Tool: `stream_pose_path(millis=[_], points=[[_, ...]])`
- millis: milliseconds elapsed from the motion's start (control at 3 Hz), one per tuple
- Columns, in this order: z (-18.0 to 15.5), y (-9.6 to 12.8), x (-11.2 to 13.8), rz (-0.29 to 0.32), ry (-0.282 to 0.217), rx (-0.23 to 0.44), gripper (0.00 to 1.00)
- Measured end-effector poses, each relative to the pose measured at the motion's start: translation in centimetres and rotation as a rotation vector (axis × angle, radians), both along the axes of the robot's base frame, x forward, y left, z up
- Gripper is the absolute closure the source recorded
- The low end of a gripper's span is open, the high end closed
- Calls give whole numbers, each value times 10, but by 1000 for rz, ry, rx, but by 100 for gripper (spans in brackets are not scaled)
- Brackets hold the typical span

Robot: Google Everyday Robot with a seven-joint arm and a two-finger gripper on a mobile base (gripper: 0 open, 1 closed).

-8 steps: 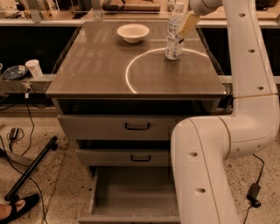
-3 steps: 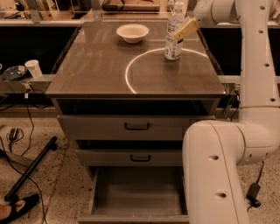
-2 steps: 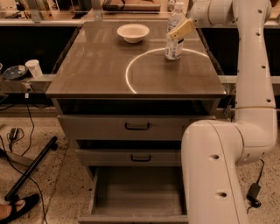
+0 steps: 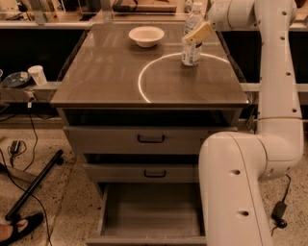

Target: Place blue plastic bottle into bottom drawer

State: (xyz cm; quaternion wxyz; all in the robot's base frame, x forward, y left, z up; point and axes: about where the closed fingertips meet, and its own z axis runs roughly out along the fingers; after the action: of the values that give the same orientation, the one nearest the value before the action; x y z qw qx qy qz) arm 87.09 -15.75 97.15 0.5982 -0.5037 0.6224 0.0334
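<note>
A white bowl (image 4: 147, 36) sits at the back of the worktop (image 4: 106, 72); low down, the bottom drawer (image 4: 151, 211) stands pulled open. Right of the bowl the blue plastic bottle (image 4: 191, 54) stands upright on the worktop, with the pincer (image 4: 196, 34) at its upper part; whether it is clamped or apart, I cannot tell

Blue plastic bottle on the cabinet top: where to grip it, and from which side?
Grip the blue plastic bottle around its cylindrical body, near mid-height, coming in level from the view's right. It stands upright on the cabinet top, its cap is narrow, and the bowl lies apart to its left. The gripper is at the bottle's upper body on that right side.
</note>
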Motion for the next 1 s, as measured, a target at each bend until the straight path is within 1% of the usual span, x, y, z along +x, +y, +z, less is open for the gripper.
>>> stream_pose_path(millis=[333,667,1000], points=[[-29,28,6,57,53,29,0],[-30,29,6,59,55,31,0],[-30,29,6,59,55,31,19]])
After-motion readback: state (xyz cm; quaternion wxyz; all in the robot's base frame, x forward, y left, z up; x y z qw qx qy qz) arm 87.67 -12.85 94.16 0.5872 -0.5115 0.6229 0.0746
